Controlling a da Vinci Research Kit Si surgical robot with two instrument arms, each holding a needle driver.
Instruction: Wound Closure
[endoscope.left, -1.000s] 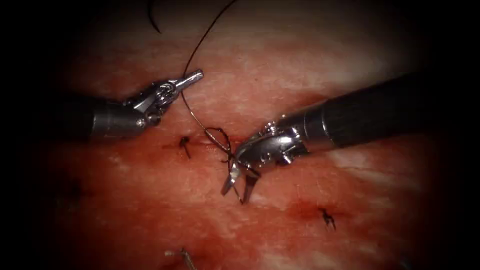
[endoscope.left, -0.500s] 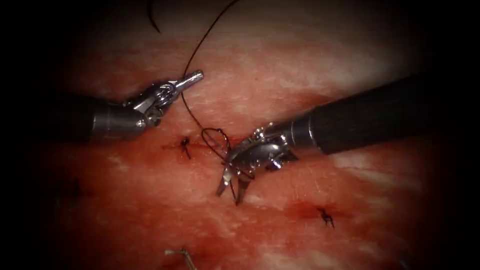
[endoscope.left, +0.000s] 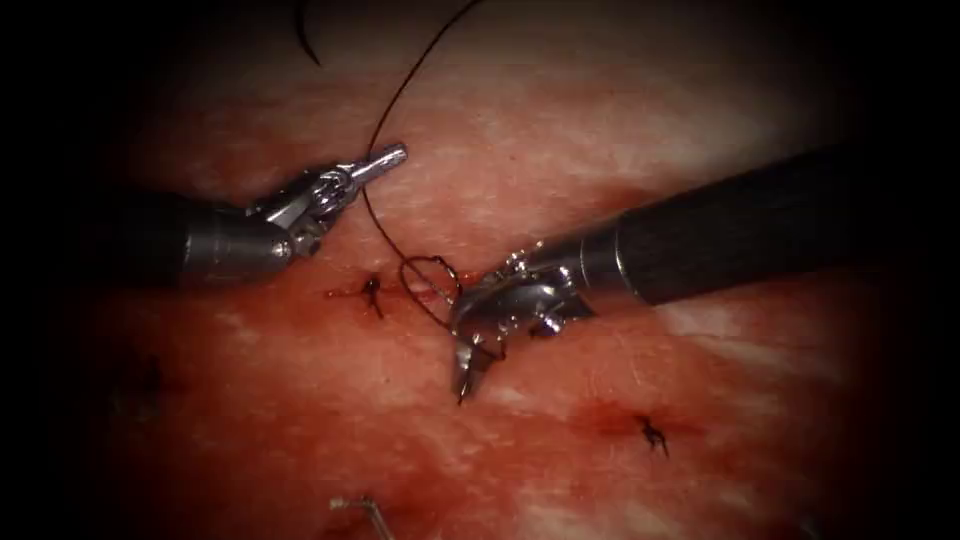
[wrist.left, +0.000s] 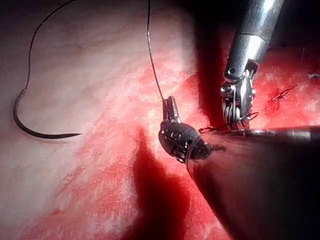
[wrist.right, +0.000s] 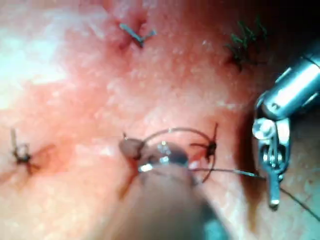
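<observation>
My left tool (endoscope.left: 390, 157) is shut on the dark thread (endoscope.left: 385, 110) a short way above the wound; the left wrist view shows the same grip (wrist.left: 170, 106). From there the thread drops to a loose loop (endoscope.left: 430, 280) lying against my right tool's wrist. The right tool (endoscope.left: 465, 385) points down at the tissue (endoscope.left: 560, 150), its jaws closed, apparently on the short thread tail. The curved needle (wrist.left: 30, 125) lies free on pale tissue, in neither tool and not in the tissue; its dark curve shows at the far edge (endoscope.left: 308, 45).
Finished knotted stitches sit at the left (endoscope.left: 372, 290) and the lower right (endoscope.left: 655, 435) of the working spot. Cut thread ends lie near the front edge (endoscope.left: 360, 512). Red fluid wets the tissue around the wound. The right tool's shaft (endoscope.left: 760, 225) crosses from the right.
The right tool slid a little to the left and its jaws, open in both earlier frames, have closed. The loop shifted left with it. The left tool stayed put.
</observation>
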